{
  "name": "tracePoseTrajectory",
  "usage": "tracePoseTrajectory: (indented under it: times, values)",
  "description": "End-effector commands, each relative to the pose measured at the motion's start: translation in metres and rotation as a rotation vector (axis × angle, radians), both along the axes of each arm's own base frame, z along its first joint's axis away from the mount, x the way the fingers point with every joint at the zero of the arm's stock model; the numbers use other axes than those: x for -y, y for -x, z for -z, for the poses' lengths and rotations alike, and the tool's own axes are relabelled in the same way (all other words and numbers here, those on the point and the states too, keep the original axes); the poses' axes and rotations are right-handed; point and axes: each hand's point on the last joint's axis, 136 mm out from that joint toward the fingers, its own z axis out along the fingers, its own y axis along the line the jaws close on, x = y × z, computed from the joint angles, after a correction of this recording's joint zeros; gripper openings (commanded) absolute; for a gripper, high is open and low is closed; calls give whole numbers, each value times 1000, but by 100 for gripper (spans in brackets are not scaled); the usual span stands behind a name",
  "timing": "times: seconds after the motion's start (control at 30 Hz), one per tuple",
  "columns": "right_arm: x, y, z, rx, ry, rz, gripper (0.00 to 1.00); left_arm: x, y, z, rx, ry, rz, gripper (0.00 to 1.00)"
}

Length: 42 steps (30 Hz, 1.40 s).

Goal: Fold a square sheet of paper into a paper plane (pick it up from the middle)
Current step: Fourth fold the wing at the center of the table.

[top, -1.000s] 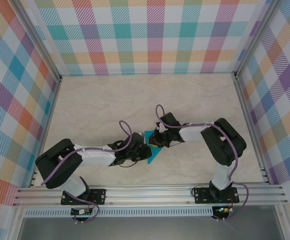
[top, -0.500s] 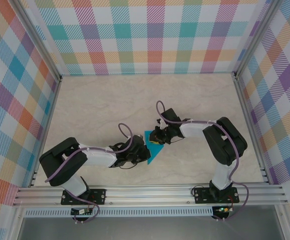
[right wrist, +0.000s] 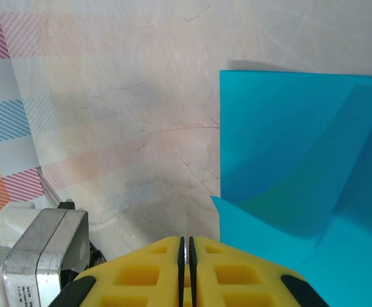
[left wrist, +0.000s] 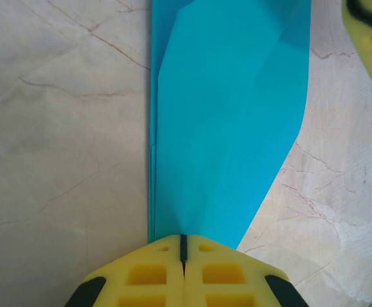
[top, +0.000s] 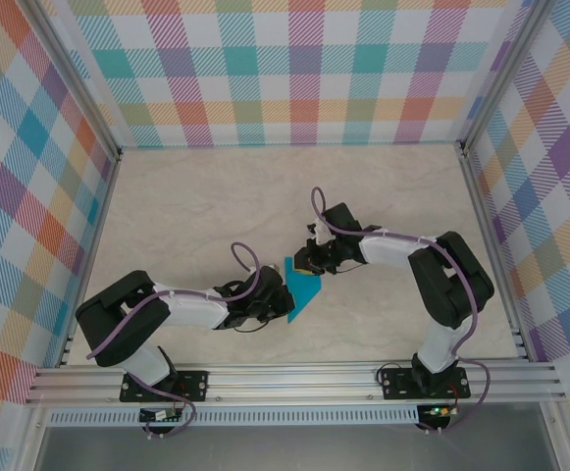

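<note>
Folding looks well along: the teal sheet is no longer a square but a narrow, layered paper plane (top: 301,289) lying on the desk (top: 186,206). On the plane's near-left side, the left end effector (left wrist: 182,246) is clenched, and its yellow fingertips meet right at the plane's tapered end. From the left wrist view I cannot tell whether they nip a layer or merely press it down. Beyond them the plane widens, with one long straight edge and slanting creases across its middle. At the plane's far end the right end effector (right wrist: 186,246) is closed too, with only a hairline slit between its fingers. It sits at the plane's edge, where a flap curls up a little, and nothing is plainly held there. My reading is that a crease is being set or a flap is about to be turned. The next move calls for one end effector to pin the plane while the other lays the loose flap over, without dragging the thin paper across the desk.
</note>
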Motion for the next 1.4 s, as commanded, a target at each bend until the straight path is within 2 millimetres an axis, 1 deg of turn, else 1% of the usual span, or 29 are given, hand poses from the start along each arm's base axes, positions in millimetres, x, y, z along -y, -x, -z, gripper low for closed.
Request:
tracePoseTrajectory:
  times: [0.0,0.17,0.27,0.47,0.67,0.93,1.27,1.37]
  values:
    - [-7,3,9,-6,-13,-60,12,-36,23,45,-105,-192,-5,5]
    - [1,-7,33,6,77,-37,11,-40,25,48,-110,-202,-10,4]
    - [6,-14,44,19,118,-18,11,-44,27,50,-116,-215,-13,4]
    - [15,-25,55,31,149,15,11,-53,31,56,-128,-246,-22,4]
    - [22,-36,58,24,126,45,12,-57,35,60,-140,-261,-21,4]
    - [28,-56,53,38,105,61,13,-62,38,63,-148,-275,-18,4]
    - [34,-72,56,52,133,78,13,-64,40,64,-153,-287,-11,4]
    - [38,-77,58,73,159,89,13,-65,40,63,-151,-287,-10,4]
